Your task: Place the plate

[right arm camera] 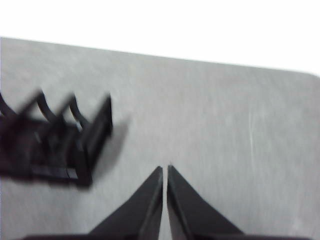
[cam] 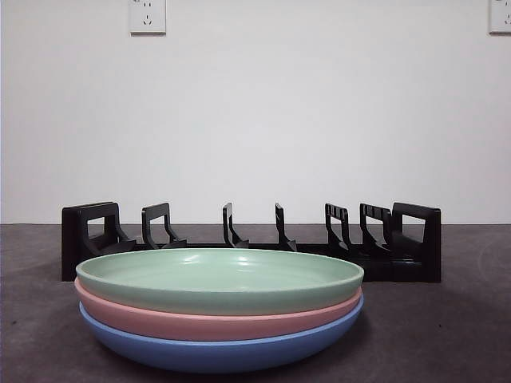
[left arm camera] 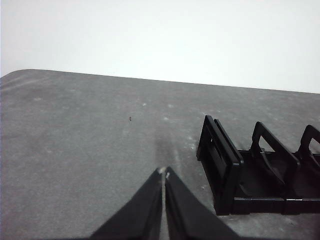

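Front view: unmarked green plate (cam: 219, 278) tops stack before black rack (cam: 251, 243).

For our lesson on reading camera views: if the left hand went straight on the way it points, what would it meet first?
Probably nothing but bare table: the left hand points past the black rack, which sits off to one side.

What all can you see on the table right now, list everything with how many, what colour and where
Plates: three, stacked; green plate on top, pink plate in the middle, blue plate at the bottom, at the table's near edge in front of the rack.
Dish rack: one, black, slots unoccupied, behind the plates.
Table: one, dark grey.
Wall sockets: two, white, on the wall behind.
Left gripper: black, shut, above the table beside one end of the rack.
Right gripper: black, shut, beside the rack's other end.
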Robot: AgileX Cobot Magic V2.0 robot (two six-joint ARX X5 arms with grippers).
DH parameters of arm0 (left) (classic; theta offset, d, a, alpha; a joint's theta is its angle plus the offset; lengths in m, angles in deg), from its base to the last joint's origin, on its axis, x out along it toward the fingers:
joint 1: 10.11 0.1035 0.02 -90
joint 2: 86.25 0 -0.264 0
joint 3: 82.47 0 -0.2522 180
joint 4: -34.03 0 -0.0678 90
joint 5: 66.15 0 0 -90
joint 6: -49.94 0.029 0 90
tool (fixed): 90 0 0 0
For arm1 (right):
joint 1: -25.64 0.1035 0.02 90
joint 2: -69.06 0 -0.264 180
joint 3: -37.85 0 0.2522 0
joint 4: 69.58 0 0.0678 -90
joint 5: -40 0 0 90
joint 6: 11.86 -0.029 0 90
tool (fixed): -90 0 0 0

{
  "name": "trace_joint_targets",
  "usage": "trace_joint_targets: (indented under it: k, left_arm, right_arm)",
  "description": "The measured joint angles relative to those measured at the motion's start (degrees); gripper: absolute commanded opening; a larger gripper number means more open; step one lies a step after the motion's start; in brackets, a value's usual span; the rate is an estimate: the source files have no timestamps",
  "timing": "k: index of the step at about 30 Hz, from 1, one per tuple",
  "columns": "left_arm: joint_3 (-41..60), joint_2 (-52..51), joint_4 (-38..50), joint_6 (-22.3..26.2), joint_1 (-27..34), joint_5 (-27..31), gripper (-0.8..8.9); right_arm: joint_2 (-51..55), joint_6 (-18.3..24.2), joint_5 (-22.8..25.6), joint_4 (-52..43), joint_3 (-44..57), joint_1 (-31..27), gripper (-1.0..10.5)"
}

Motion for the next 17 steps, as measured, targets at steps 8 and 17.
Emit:
trace_joint_targets:
  k: [8,17]
  left_arm:
    - [0.0,0.0,0.0,-0.1,0.0,0.0,0.07]
    - [0.0,0.0,0.2,-0.2,0.0,0.0,0.07]
  right_arm:
    - [11.6,-1.6,-0.4,-0.1,8.9,-2.9,0.1]
    - [11.5,-1.9,-0.1,-3.1,8.9,-3.2,0.1]
